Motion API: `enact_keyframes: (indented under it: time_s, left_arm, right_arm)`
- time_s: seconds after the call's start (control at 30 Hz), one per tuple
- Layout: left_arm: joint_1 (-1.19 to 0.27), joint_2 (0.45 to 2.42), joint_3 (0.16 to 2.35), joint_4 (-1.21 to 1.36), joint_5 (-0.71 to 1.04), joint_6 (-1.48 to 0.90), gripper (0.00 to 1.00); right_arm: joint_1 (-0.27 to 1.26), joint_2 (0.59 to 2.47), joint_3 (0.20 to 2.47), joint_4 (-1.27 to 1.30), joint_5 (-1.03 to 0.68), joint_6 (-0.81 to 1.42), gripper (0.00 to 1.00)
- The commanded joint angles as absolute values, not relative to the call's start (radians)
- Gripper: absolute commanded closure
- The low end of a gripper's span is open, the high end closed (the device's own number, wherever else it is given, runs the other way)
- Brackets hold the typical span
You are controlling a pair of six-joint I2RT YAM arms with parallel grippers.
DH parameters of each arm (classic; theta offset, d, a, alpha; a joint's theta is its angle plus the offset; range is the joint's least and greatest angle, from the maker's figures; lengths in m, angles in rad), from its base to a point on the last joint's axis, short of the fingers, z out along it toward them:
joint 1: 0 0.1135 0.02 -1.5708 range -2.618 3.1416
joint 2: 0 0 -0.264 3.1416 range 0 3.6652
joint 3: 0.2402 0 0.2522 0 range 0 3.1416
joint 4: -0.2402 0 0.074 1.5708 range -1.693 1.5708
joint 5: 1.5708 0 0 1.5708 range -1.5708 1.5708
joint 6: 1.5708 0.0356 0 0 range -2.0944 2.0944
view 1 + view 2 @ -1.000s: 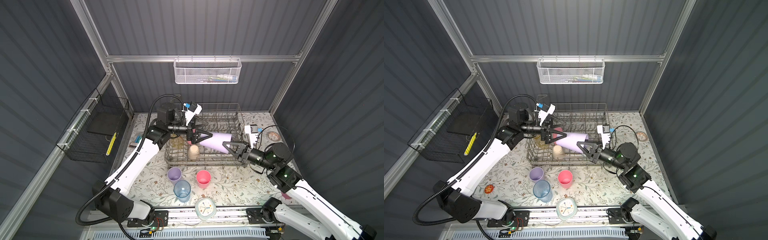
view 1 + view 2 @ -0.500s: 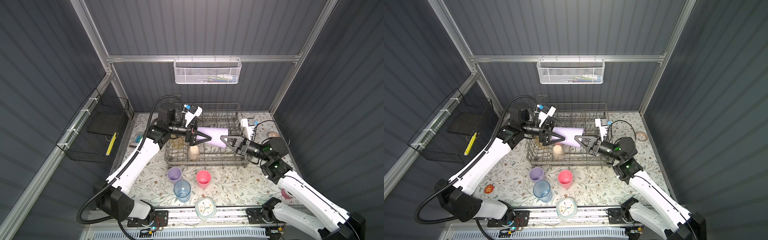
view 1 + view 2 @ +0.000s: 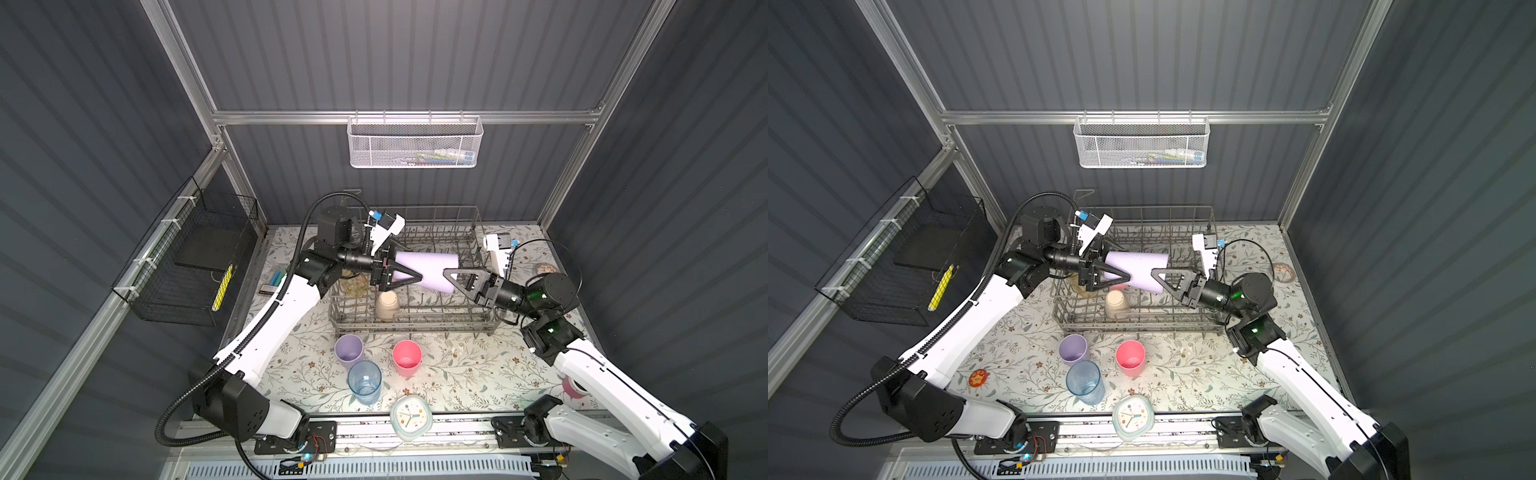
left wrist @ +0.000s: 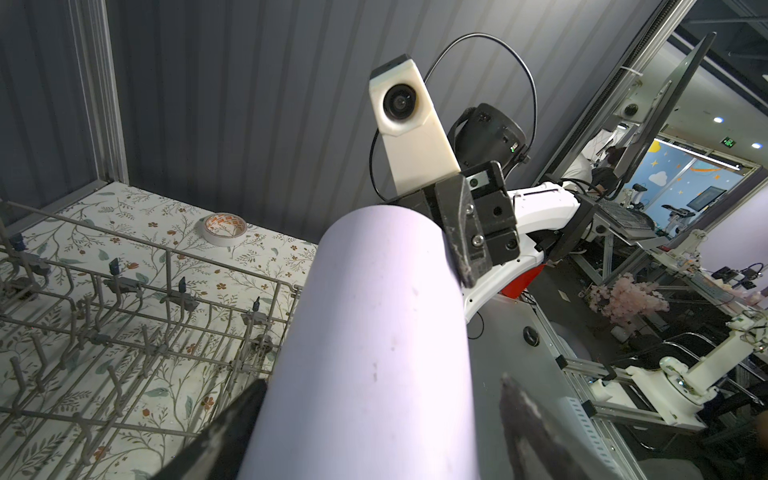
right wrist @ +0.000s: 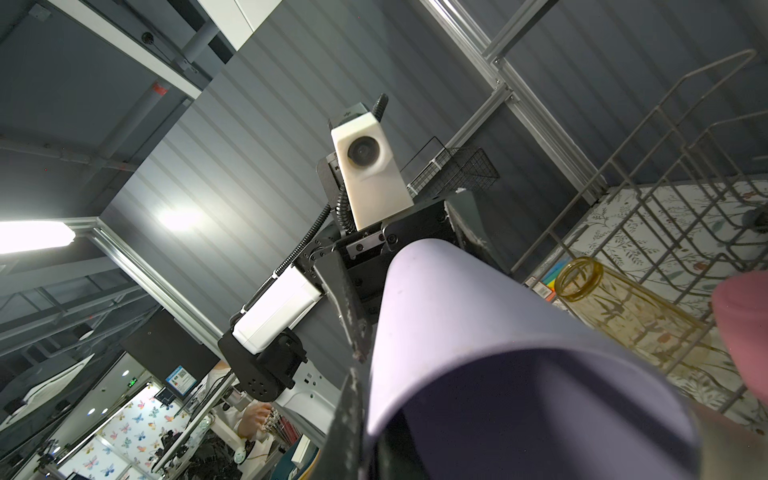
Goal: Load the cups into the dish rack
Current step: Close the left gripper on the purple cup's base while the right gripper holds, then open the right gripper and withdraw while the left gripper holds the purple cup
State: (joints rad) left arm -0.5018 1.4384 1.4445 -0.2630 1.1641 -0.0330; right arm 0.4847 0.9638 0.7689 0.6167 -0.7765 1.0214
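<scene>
A lilac cup [image 3: 428, 270] [image 4: 374, 353] hangs level above the dish rack [image 3: 415, 320], between both arms. My right gripper [image 3: 449, 273] [image 5: 365, 399] is shut on the wall at its open rim. My left gripper [image 3: 411, 268] [image 4: 382, 382] straddles its base end, open: one finger touches it and a gap shows at the other. In the rack lie a beige cup [image 3: 387, 304], a yellowish patterned glass [image 5: 623, 311] and a pink cup [image 5: 744, 332]. In front of the rack stand a lilac cup [image 3: 349, 351], a blue cup [image 3: 365, 382] and a pink cup [image 3: 407, 358].
A clock [image 3: 411, 417] lies at the table's front edge and a tape roll [image 3: 544, 269] at the back right. A white mesh basket [image 3: 415, 141] hangs on the back wall, a black wire basket [image 3: 187, 257] on the left wall.
My right gripper has carried the lilac cup up and back over the rack, levelling it into my left gripper. The left jaws have narrowed around its base.
</scene>
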Motion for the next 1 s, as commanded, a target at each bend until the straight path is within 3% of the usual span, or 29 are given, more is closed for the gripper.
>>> enact_keyframes:
  time_s: [0.0, 0.53, 0.77, 0.97]
  left_arm:
    - [-0.502, 1.450, 1.468, -0.290, 1.197, -0.021, 0.18]
    - [-0.502, 1.440, 1.465, -0.273, 1.194, -0.021, 0.30]
    - [-0.501, 1.439, 1.463, -0.264, 1.174, -0.026, 0.31]
    - [-0.500, 1.429, 1.462, -0.264, 1.137, -0.025, 0.32]
  right_arm:
    - [0.476, 0.960, 0.792, 0.673, -0.767, 1.022, 1.00]
    - [0.474, 0.968, 0.779, 0.680, -0.782, 1.032, 0.97]
    - [0.471, 0.939, 0.773, 0.619, -0.785, 0.998, 0.80]
    - [0.441, 0.835, 0.791, 0.388, -0.728, 0.872, 0.65]
